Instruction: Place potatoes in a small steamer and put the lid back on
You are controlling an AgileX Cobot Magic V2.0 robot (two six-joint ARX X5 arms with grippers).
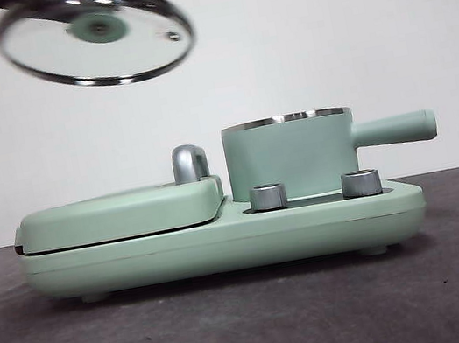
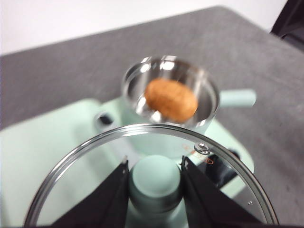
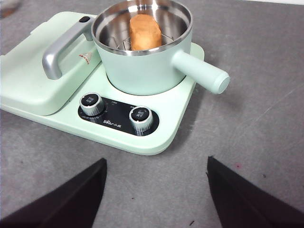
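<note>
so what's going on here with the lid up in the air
The left gripper is shut on the green knob of the glass lid and holds it tilted in the air, up and to the side of the small steamer, not yet on it. The potato already lies inside the steamer. The right gripper is open and empty, hanging back over the table in front of the appliance.

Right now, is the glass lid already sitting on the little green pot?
No, the left gripper holds the lid by its knob, high in the air, away from the open small steamer.
</note>
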